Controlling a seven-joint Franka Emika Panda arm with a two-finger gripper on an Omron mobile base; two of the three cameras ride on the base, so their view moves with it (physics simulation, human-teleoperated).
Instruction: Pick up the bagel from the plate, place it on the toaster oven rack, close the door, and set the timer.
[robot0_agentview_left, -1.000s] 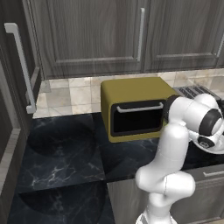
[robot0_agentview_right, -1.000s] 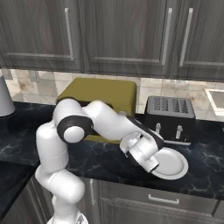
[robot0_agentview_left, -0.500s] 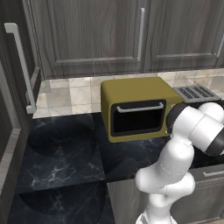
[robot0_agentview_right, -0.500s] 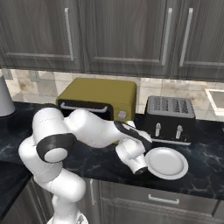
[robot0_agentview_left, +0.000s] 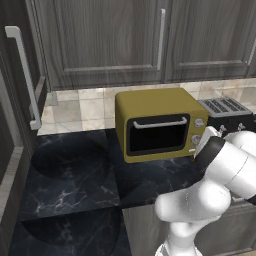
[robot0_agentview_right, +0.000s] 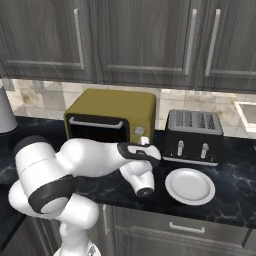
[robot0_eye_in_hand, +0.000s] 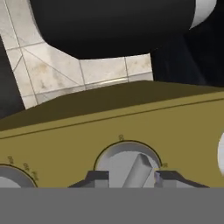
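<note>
On the near counter edge to the right, the plate (robot0_agentview_right: 190, 186) lies bare. The bagel, I judge, is already inside the oven (robot0_agentview_left: 155, 107), whose door (robot0_agentview_left: 155, 137) stands shut; the dark glass hides the inside.

Just beyond and left of the plate, the gripper (robot0_eye_in_hand: 132, 177) is up against the oven's right-hand control strip. In the hand view its two dark tips straddle the raised ridge of a silver knob (robot0_eye_in_hand: 127, 159). The right tip looks to be touching the ridge, while the left has a clear gap. The claw has not yet clamped. A second knob (robot0_eye_in_hand: 8, 175) sits at that view's left edge. Which of the two is the timer I cannot say.

The knob is small, rigid and smooth metal, so likely slippery. The ridge is the place to grip, pads flat on its two long faces, and the turn should run about the knob's own axis. Pressing inward or sideways could slide the oven across the polished stone.

Right of the oven stands a black toaster (robot0_agentview_right: 194, 132), and behind both run tiles and dark cabinets (robot0_agentview_left: 125, 40).
</note>
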